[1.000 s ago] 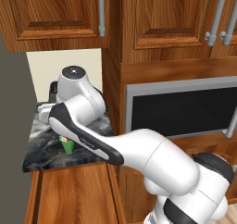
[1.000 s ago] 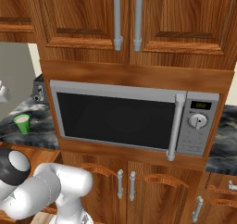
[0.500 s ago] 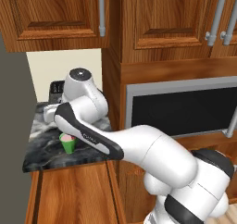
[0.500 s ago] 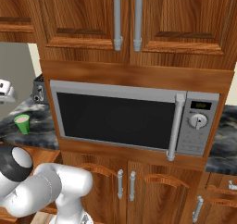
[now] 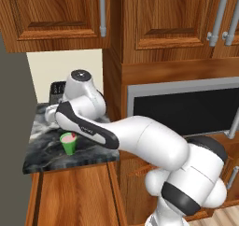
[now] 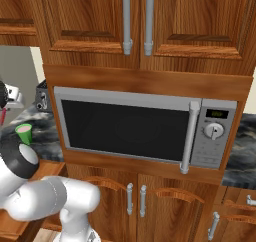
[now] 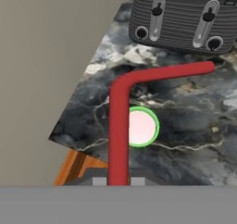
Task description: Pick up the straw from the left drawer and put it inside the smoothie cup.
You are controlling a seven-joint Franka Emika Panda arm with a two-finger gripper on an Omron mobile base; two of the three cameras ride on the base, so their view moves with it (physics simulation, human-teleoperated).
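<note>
Reaching left over the countertop, the white jointed robot arm (image 5: 140,141) sweeps from the base at lower right, its forearm lying low and nearly level, wrist turned up near the pale wall. The two-finger gripper (image 7: 118,180) points down at the stone; its tips sit pressed together on the lower end of the dark-red bent straw (image 7: 118,126), pinching it.

Left edge: a plain grey wall runs alongside the dark marbled stone countertop (image 5: 46,150), whose front corner ends just short of it, reddish wood showing below the lip in the hand view. Open stone lies around the cup on all sides.

Small bright-green tapered cup with pink contents (image 5: 69,143) stands upright near the counter's front edge, just beside the forearm. In the hand view its pink round mouth (image 7: 142,127) lies directly next to the straw's long shaft, which overlaps the rim's left side; whether they touch, cannot tell. The straw's short bent leg runs off toward the toaster.

Dark grey ribbed toaster (image 7: 185,19) sits at the back against the wall, well apart from the cup.

Right of that: tall reddish-brown wooden cabinet (image 5: 116,80) side closes off the counter; beyond it a silver-framed black-door microwave (image 6: 135,128).
</note>
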